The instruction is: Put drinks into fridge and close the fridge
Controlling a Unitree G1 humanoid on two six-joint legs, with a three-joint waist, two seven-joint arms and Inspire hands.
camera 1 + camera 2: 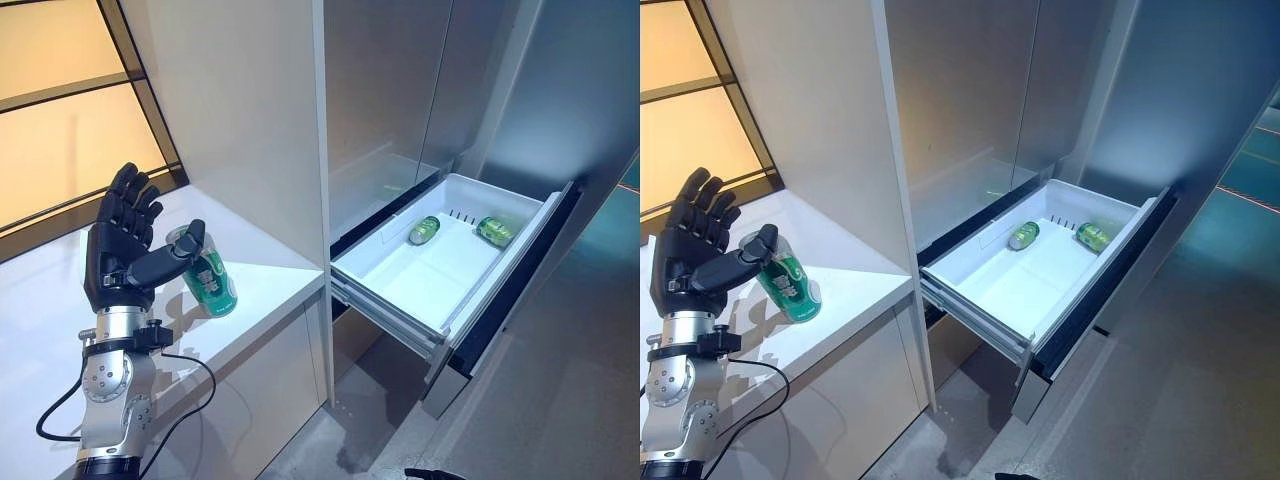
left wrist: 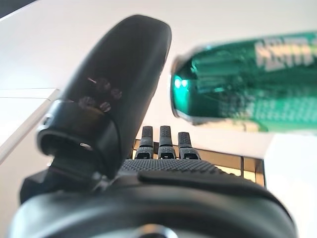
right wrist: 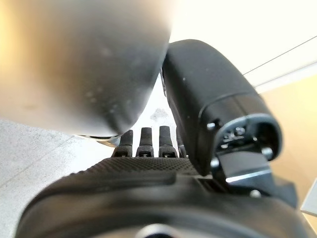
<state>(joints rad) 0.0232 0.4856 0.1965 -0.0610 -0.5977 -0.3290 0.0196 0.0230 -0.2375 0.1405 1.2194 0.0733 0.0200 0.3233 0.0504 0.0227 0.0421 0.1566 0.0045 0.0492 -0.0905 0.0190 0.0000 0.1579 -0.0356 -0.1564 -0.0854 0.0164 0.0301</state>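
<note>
Left hand [image 1: 125, 250] beside green can [image 1: 208, 276] upright on white surface [image 1: 270, 280]; fingers [image 1: 132, 205] spread straight, thumb near the can's top, no grip. Two cans [image 1: 424, 230] lie in open fridge drawer [image 1: 400, 275]. Pick-up step; next: close around can. Right hand [image 3: 148, 193] idle, fingers straight.

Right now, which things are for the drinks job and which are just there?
For the job:
green can on the counter, by the open left hand
two green cans lying in the drawer
open fridge drawer

Just there:
white counter
window
right hand, idle
</note>
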